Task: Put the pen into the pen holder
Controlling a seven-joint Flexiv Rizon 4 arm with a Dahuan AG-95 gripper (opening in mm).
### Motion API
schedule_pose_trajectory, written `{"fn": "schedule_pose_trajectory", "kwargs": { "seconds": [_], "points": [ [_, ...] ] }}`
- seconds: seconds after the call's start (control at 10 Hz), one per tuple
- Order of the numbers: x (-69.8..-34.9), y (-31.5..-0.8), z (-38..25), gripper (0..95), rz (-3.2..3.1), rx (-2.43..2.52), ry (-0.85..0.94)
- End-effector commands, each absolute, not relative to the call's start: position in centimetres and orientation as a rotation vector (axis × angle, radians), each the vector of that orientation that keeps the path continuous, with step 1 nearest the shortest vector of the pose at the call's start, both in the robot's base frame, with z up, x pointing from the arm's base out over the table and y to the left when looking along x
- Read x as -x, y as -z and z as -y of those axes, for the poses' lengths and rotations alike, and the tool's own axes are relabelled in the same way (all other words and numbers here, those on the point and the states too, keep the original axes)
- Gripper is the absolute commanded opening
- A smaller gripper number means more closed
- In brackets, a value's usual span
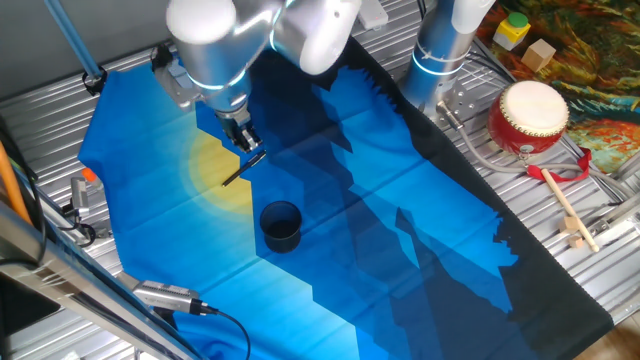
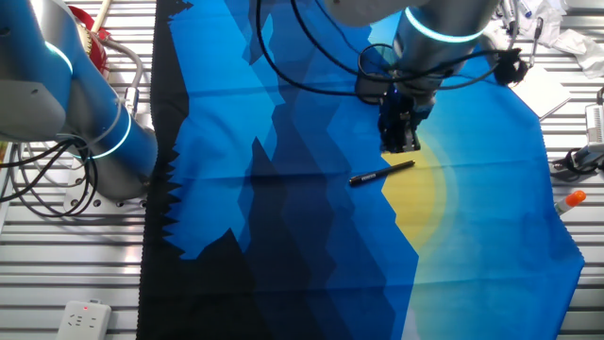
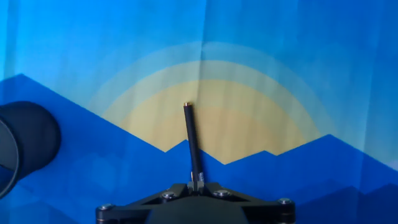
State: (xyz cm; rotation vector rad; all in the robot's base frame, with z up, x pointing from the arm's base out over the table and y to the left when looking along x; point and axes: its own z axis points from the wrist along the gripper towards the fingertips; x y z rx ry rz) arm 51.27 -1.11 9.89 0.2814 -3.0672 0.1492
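1. Pen first: the thin, straight black pen (image 1: 243, 168) lies on the cloth below the two-finger metal gripper (image 1: 246, 141), which is closed and empty. In the hand view the pen (image 3: 192, 140) runs straight out from below the fingertips, ending in a small brass-coloured tip.

2. The pen rests flat on the cloth, clear of the gripper. In the other fixed view it (image 2: 382, 173) lies close to level, just below the gripper (image 2: 399, 142), over the edge of the yellow sun printed on the blue mountain-pattern cloth (image 2: 283, 142).

3. Key relation: the small dark cylindrical pen holder (image 1: 280, 226) stands upright on the cloth, near but apart from the pen. From the hand camera the holder (image 3: 28, 138) sits off to the left, while the pen's long axis points forward, not toward the cup.

4. Judged from this, the coming move calls for opening the gripper and lowering it to grasp the pen, then carrying the pen sideways over the rim and tilting its long axis toward vertical, free end down.

5. Containers: the holder's dark interior appears empty.

6. Further out, a red-and-white drum (image 1: 528, 117) and a wooden drumstick with a red handle (image 1: 562, 197) lie close together on the slatted metal table (image 1: 560, 270), off the cloth.
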Motion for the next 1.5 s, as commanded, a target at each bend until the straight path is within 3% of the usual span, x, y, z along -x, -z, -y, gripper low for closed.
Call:
{"fn": "schedule_pose_trajectory", "kwargs": {
  "seconds": [0.1,0.6,1.5],
  "points": [
    [-51.2,-9.1,1.2,0.0,3.061,-0.196,-0.157],
    [-51.0,-6.5,1.1,0.0,3.072,-0.120,-0.154],
    [-51.0,-6.6,1.1,0.0,3.091,-0.225,-0.200]
  ]
}}
